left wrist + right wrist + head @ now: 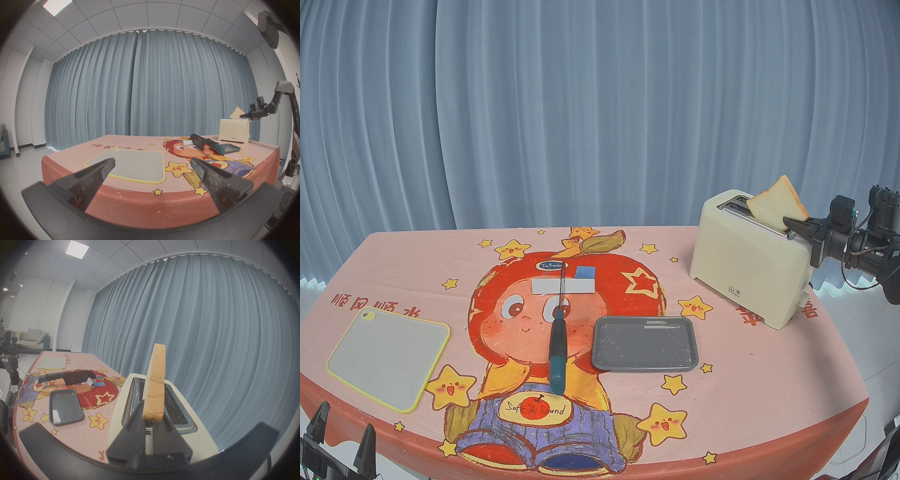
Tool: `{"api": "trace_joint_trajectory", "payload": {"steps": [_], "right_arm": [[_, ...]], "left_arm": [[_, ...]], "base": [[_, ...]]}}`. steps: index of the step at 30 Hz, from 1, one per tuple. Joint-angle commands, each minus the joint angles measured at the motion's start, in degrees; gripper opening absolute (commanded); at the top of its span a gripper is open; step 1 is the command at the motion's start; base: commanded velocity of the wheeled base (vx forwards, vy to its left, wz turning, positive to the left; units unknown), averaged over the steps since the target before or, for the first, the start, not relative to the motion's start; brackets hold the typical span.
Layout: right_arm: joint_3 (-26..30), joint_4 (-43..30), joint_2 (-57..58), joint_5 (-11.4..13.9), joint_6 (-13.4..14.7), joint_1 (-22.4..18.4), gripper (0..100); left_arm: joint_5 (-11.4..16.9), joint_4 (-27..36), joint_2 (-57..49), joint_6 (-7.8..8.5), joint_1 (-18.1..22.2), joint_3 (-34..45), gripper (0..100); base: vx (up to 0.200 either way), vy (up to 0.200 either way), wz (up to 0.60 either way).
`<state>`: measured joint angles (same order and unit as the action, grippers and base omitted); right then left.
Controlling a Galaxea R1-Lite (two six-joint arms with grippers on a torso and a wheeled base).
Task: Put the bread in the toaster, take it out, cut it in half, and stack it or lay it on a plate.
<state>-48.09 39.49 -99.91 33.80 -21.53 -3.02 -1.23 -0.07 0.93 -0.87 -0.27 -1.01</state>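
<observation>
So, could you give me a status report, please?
Right gripper shut on tan bread slice, tilted at cream toaster's slot. Left gripper open, empty. Slot path looks clear.

A pale, brown-crusted slice of bread [776, 201] stands on edge, tilted, over the slots of the cream toaster [750, 262] at the far right of the tabletop [737, 400], pinched low by the right hand [794, 226]; a teal-handled knife [558, 350] lies at the middle, just left of the grey rectangular plate [645, 320]; a yellow-rimmed cutting board [387, 356] lies flat at the near left.
</observation>
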Motion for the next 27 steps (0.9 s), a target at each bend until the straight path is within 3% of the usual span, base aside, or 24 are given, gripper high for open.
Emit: {"api": "trace_joint_trajectory", "payload": {"steps": [1, 27], "right_arm": [[-0.1, 0.0, -0.5, 0.0, 0.0, 0.1, 0], [0.2, 0.0, -0.5, 0.0, -0.1, 0.1, 0]], "left_arm": [[0.0, 0.0, -0.3, -0.01, 0.0, 1.0, 100], [-0.1, 0.0, -0.3, -0.01, 0.0, 1.0, 100]], "base": [[0.0, 0.0, 0.0], [0.0, 0.0, 0.0]]}}
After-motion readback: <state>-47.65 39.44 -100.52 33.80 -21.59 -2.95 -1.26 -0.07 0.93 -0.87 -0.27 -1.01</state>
